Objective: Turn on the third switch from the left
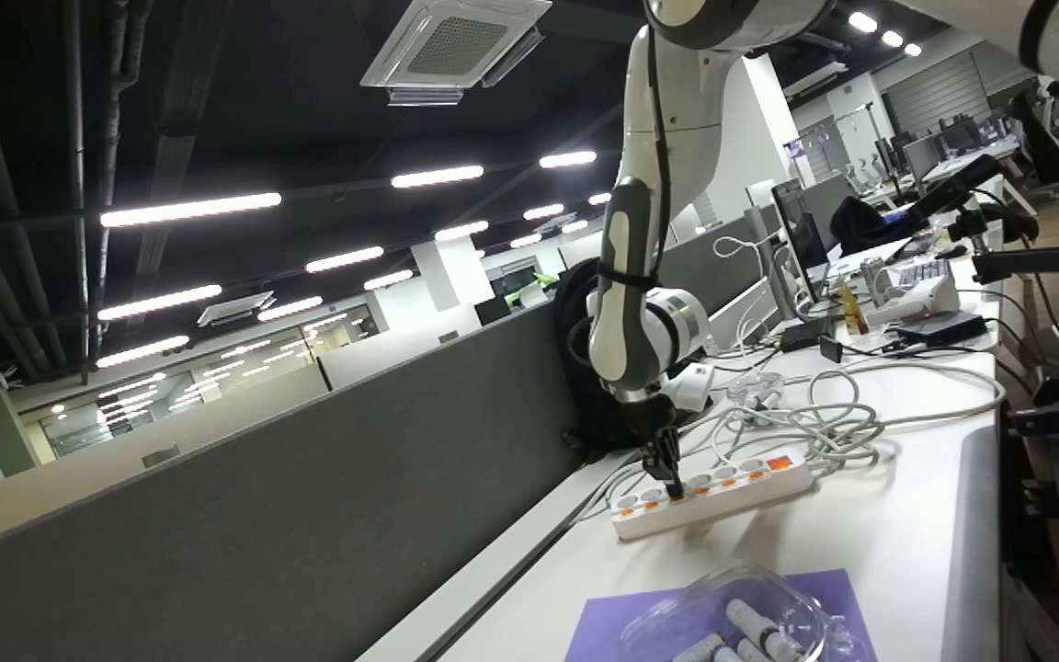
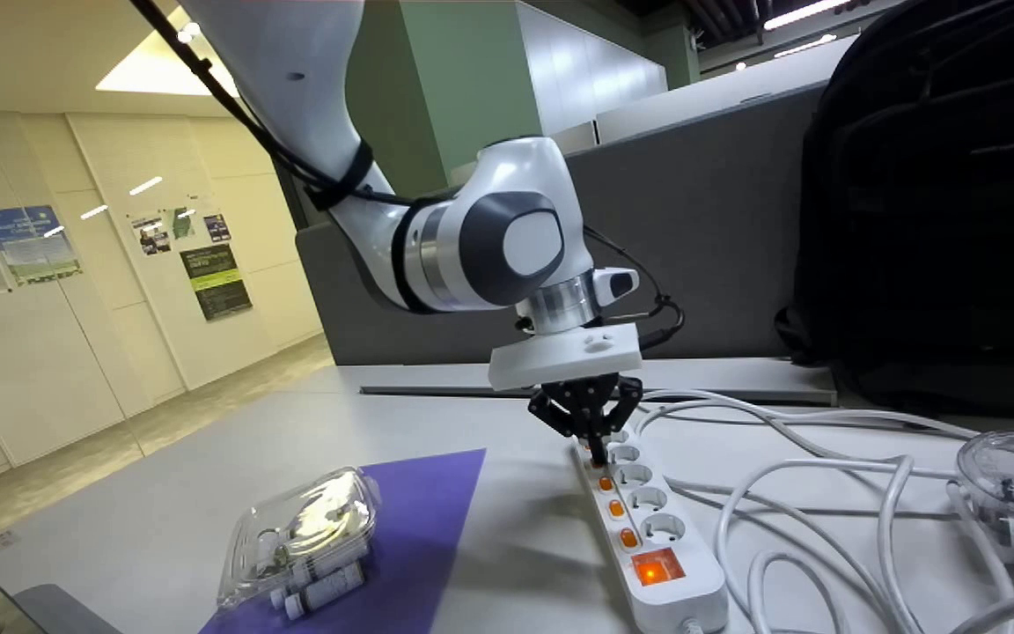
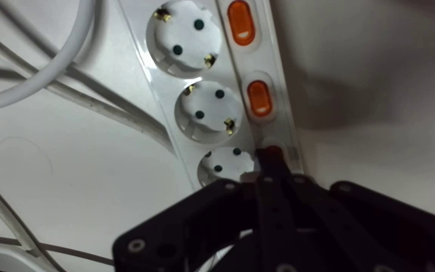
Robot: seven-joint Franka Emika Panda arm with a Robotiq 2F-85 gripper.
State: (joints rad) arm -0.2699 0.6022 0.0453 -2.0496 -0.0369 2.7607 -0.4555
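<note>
Gripper (image 3: 272, 160), jaws together on nothing, points down at a switch (image 3: 276, 150), 3rd from left on the strip (image 1: 723, 506) in an exterior view; contact unclear.

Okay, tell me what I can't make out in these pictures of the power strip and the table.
In the wrist view: the switch at the gripper, mostly covered by it; whether it is on cannot be told.
In an exterior view: print on the white tube and the wall poster, too small to read.
In an exterior view: the round clear container, cut off by the right edge.
</note>
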